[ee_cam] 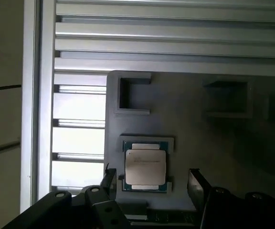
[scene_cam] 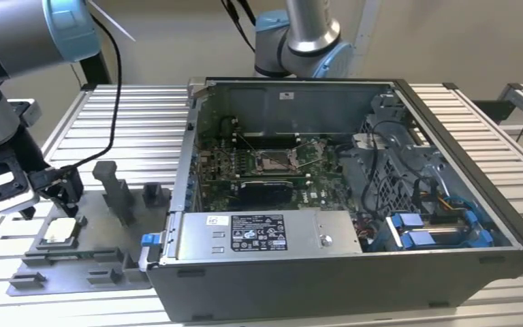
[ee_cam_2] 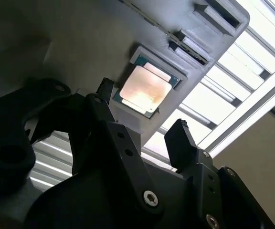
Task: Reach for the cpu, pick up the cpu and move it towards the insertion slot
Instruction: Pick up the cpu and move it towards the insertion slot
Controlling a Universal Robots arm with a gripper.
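The cpu (scene_cam: pixel 60 231) lies flat in a pocket of the grey fixture tray (scene_cam: pixel 107 272) at the exterior view's left, its pale metal top up. My gripper (scene_cam: pixel 48 206) hangs just above it, open, holding nothing. In both wrist views the two dark fingers stand either side of the cpu (ee_cam_2: pixel 144 88) (ee_cam: pixel 145 166), apart from it, with the gripper (ee_cam_2: pixel 142 109) (ee_cam: pixel 152 180) centred near its edge. The insertion slot (scene_cam: pixel 275 160) sits on the green board inside the open computer case, its metal frame and wire lever showing.
The open computer case (scene_cam: pixel 479 204) fills the middle and right of the slatted metal table (scene_cam: pixel 134 122). Grey posts (scene_cam: pixel 116 191) rise from the fixture tray between my gripper and the case. A second arm (scene_cam: pixel 298 41) stands behind the case.
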